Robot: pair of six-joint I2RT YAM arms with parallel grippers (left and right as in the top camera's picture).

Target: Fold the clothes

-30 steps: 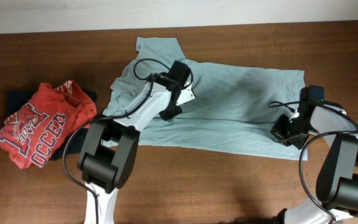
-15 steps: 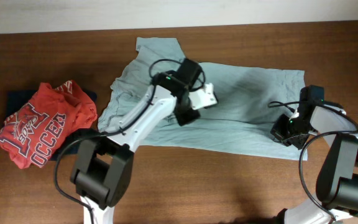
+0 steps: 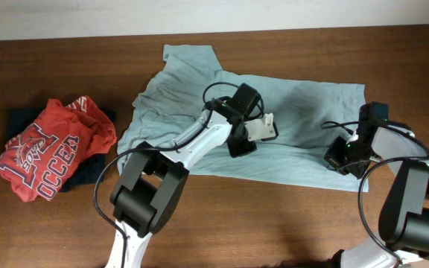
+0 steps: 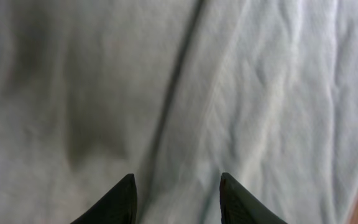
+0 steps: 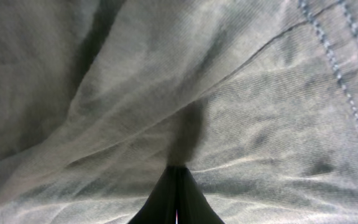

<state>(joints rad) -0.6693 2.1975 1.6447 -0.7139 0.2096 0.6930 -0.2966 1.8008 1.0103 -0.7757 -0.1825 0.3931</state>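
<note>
My left pincer point(image 4: 176, 186) hangs released, tips apart with nothing between them, just above the T-shirt point(image 4: 260, 93). A long crease runs up the cloth straight ahead of the tips. Over the last second I have swept this pincer from the collar side to the shirt's middle, so I judge I am seeking a fresh hold along that crease. My right pincer point(image 5: 177, 171) has not moved. It is clenched on a tuck of the shirt's far right edge, and wrinkles fan out from it. The shirt lies spread wide on the table point(image 3: 274, 223). Close beside it at the left sits a crumpled red shirt point(image 3: 47, 152).
</note>
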